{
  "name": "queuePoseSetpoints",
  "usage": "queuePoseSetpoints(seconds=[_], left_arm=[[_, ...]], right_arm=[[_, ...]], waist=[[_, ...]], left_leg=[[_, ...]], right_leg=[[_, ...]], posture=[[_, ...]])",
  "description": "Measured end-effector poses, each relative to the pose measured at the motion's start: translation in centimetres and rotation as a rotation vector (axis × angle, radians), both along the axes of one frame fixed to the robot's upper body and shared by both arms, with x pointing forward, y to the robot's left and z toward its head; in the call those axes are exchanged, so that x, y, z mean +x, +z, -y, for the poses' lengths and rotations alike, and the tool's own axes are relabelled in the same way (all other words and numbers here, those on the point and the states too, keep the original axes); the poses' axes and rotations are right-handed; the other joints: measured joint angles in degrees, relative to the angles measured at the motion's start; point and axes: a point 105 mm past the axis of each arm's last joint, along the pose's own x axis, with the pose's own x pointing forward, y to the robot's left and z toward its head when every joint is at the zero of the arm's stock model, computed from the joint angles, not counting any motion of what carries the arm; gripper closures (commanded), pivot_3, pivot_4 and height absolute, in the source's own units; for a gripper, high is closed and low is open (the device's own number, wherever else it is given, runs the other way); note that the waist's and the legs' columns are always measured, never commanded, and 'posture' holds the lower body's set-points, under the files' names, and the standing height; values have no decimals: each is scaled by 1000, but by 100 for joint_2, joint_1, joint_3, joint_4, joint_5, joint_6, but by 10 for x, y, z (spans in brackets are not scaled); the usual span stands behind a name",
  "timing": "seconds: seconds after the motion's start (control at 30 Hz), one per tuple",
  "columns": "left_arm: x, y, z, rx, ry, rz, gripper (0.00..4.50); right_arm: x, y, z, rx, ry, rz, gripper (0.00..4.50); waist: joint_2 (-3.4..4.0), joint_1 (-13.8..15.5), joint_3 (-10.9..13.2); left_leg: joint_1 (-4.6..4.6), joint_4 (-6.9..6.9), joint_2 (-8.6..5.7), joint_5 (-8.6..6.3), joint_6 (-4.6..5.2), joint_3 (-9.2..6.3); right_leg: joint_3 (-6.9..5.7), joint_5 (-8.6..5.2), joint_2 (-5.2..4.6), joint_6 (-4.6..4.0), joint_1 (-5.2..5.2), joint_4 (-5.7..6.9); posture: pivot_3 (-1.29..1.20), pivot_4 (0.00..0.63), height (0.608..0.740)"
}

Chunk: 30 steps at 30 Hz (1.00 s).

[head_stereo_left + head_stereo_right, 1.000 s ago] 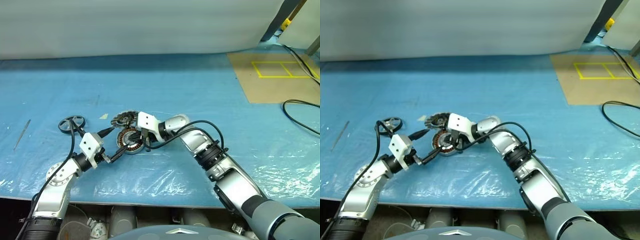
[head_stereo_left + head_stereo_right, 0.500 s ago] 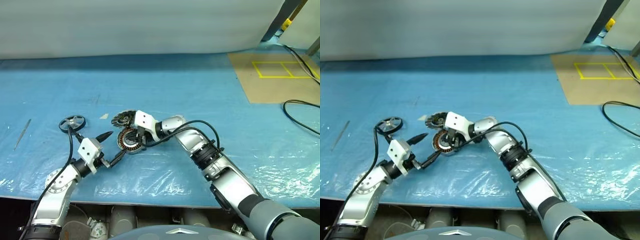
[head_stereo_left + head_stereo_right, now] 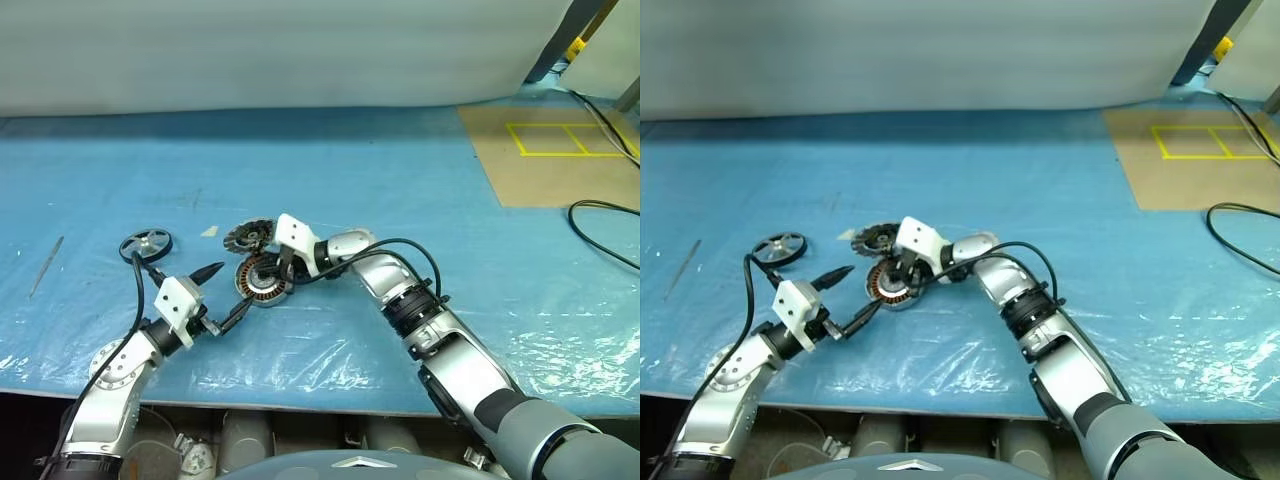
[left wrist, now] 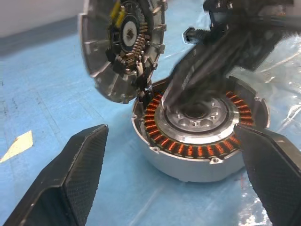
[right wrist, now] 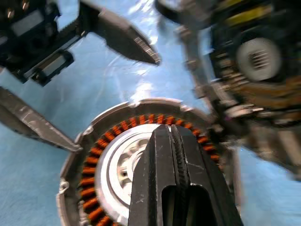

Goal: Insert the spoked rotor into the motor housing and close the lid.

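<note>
Spoked rotor [image 3: 146, 243], thin dark ring with a few spokes and small hub, lies flat on the blue plastic-covered table [image 3: 400, 180], well apart to the left of the other parts, with bare sheet around it.

Right gripper [image 3: 287, 276], two black fingers pressed together with nothing between them, is over the motor housing [image 3: 262, 279], a round shallow metal puck with a ring of copper-brown windings around a silvery hub. In the right wrist view the closed fingers [image 5: 176, 179] lie across the hub; whether they touch it cannot be told.

Lid [image 3: 248, 237], round silver-grey ribbed disc with a dark centre, stands tilted on edge at the housing's far rim, its lower edge at or touching that rim [image 4: 141, 96].

Left gripper [image 3: 226, 291], jaws spread wide and empty, sits just beside the housing on the near-left. In the left wrist view its fingers [image 4: 70, 183] flank the puck without contact.

Outward: a thin grey rod [image 3: 44, 267] near the table's left edge; a small pale scrap [image 3: 207, 232] just left of the lid; a tan board with yellow tape lines [image 3: 560, 150] far right, a black cable [image 3: 605, 235] looping at its near edge. Wide open sheet to the right and beyond the parts.
</note>
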Motion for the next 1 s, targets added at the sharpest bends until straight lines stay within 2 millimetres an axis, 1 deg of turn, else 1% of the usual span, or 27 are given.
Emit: queuePoseSetpoints(seconds=[0.07, 0.17, 0.3, 0.4, 0.5, 0.53, 0.6, 0.67, 0.73, 0.77, 0.8, 0.87, 1.0], left_arm=[[3, 6, -5, 11, 2, 13, 0], [7, 15, -17, 44, 8, 22, 0], [4, 15, -28, 59, -21, -50, 0], [2, 18, -39, 82, -49, -107, 0], [0, 28, -58, 131, -56, -148, 0], [-1, 30, -67, 154, -64, -189, 0], [1, 38, -90, 187, -49, -260, 0], [6, 57, -111, 235, -38, -293, 0], [14, 77, -123, 252, -44, -281, 407], [19, 84, -127, 259, -48, -269, 674], [24, 87, -133, 283, -49, -271, 973], [30, 86, -144, 329, -45, -293, 1609], [55, 90, -159, 400, -17, -297, 1609]], right_arm=[[3, 3, 5, 13, -14, 0, 4473], [3, 5, 12, 6, -7, 7, 4473], [-2, 4, 18, 16, 6, -5, 4473], [-4, 11, 21, 19, 23, 5, 4473], [-5, 13, 27, 9, 24, 3, 4473], [-5, 14, 28, 4, 29, 0, 4473], [-7, 13, 33, -4, 31, -12, 4473], [-9, 10, 39, -11, 32, -23, 4473], [-9, 8, 41, -16, 26, -35, 4500], [-10, 8, 41, -13, 25, -37, 4500], [-12, 9, 39, -7, 30, -34, 4500], [-14, 11, 38, 2, 32, -30, 4500], [-16, 11, 40, 6, 3, -31, 4500]], waist=[[0, 0, 0], [-1, -9, 1], [-2, -10, 2], [-8, -2, 5], [-13, -2, 7], [-18, 1, 8], [-20, 9, 8], [-28, 31, 10], [-26, 58, 11], [-26, 61, 11], [-26, 62, 11], [-26, 59, 10], [-43, 99, 5]], left_leg=[[-3, -2, 1, 0, -1, 0], [-4, -4, 1, 1, -2, 0], [-5, -8, 0, 1, -2, 0], [-5, -6, 1, 1, -2, 0], [-3, -5, 0, 1, -2, 0], [-3, -4, 1, 1, -2, 0], [-4, -5, 1, 1, -2, 0], [-5, -4, -1, 2, -3, -1], [-6, -5, -9, 2, -3, 0], [-5, -5, -8, 2, -3, 0], [-5, -6, -6, 2, -3, 0], [-3, -10, -7, 2, -3, -1], [-6, -13, -4, 3, -5, -7]], right_leg=[[-2, 0, 2, 0, -4, 0], [-3, 2, 3, 3, -5, 1], [-3, 2, 3, 3, -8, 0], [-5, 1, 4, 1, -8, 2], [-3, 0, 4, 1, -7, 1], [-4, 0, 5, 1, -7, 1], [-4, 0, 6, 1, -8, 1], [-5, 0, 5, 1, -7, -1], [-3, 1, -3, 1, -6, -3], [-1, 1, -3, 1, -7, -4], [-2, 1, -1, 2, -7, -4], [-2, 1, -1, 3, -7, -3], [-10, 15, 2, 24, -7, 0]], posture=[[0, 150, 740], [0, 150, 740], [0, 150, 740], [0, 150, 740], [0, 150, 740], [0, 150, 740], [0, 150, 740], [0, 150, 740], [0, 150, 740], [0, 150, 740], [0, 150, 740], [0, 150, 740], [0, 150, 740]])
